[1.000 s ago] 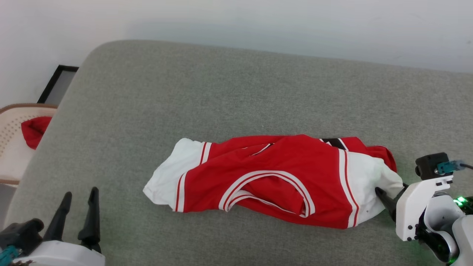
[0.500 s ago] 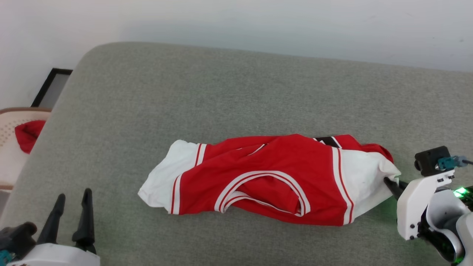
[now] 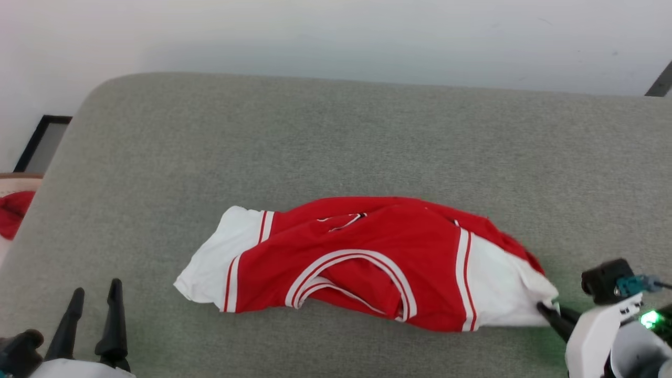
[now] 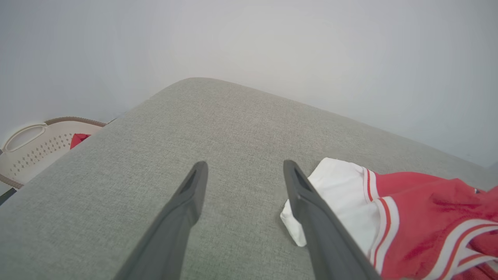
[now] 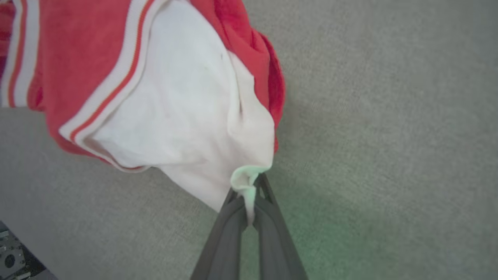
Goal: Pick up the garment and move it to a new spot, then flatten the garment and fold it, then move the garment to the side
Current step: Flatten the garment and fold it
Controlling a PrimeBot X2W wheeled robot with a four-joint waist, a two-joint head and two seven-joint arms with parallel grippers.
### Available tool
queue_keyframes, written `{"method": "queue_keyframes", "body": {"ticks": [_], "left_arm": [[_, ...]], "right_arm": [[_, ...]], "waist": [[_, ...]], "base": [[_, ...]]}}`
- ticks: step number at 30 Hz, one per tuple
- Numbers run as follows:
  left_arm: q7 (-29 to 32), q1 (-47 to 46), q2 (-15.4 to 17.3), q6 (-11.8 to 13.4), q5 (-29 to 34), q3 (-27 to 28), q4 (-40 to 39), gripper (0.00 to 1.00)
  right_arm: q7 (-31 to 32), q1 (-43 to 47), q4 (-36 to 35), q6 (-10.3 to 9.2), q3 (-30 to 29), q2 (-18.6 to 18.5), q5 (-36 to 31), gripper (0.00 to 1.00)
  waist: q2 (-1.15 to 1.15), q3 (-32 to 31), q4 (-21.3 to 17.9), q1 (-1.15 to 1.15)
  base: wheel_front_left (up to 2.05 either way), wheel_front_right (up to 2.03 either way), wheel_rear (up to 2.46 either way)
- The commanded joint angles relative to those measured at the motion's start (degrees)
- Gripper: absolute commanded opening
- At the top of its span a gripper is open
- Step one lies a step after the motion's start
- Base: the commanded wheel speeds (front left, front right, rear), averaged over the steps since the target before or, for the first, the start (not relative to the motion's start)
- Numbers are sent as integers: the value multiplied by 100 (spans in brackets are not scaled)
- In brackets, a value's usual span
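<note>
The garment (image 3: pixel 362 262), a red jersey with white sleeves and white-red striped trim, lies bunched lengthwise across the grey cushion (image 3: pixel 336 136). My right gripper (image 3: pixel 546 311) is shut on the edge of its right white sleeve (image 5: pixel 175 109); the right wrist view shows the white cloth pinched between the two fingertips (image 5: pixel 249 186). My left gripper (image 3: pixel 94 302) stands open at the lower left, above bare cushion. In the left wrist view its right finger (image 4: pixel 299 186) is close beside the left white sleeve (image 4: pixel 342 194), holding nothing.
A cream perforated basket (image 4: pixel 35 146) with a small red cloth lump (image 3: pixel 11 212) in it stands off the cushion's left end. A pale wall (image 3: pixel 336 37) runs behind the cushion. A dark frame (image 3: pixel 37 142) leans at the far left.
My right gripper has shut on the right sleeve's edge and pulled it toward me. The head camera has shifted, so the whole scene sits lower and further left.
</note>
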Motion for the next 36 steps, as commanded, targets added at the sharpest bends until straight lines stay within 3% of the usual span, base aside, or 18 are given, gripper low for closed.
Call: {"method": "queue_keyframes", "body": {"ticks": [1,10,11,13,14,15,26,36], "left_arm": [[-24,71,-25,-19,45,36,-24,100],[-24,178,-39,-26,105,76,-7,100],[-24,193,-37,-23,111,78,-1,100],[-24,207,-40,-24,147,83,15,100],[-24,221,-35,-14,171,93,13,100],[-24,241,-42,-7,193,99,23,100],[-24,511,-116,-19,307,247,-36,100],[5,522,-80,-52,313,205,-96,100]], "right_arm": [[25,193,-26,-4,13,-72,82,0],[-96,504,343,-4,75,-125,108,2],[-124,492,403,-4,93,-103,113,12],[-179,457,507,-4,133,-75,116,44],[-209,438,546,-4,139,-61,107,92],[-236,424,589,-4,156,-45,111,100],[72,578,267,-4,52,-47,440,100],[326,581,-263,-4,-240,123,249,100]], "waist": [[0,-18,-73,0],[0,-76,-198,0],[0,-92,-206,0],[0,-142,-216,0],[0,-164,-221,0],[0,-203,-222,0],[0,-503,-214,0],[0,-492,-210,0]], "base": [[0,0,0],[0,0,0],[0,0,0],[0,0,0],[0,0,0],[0,0,0],[0,0,0],[0,0,0]]}}
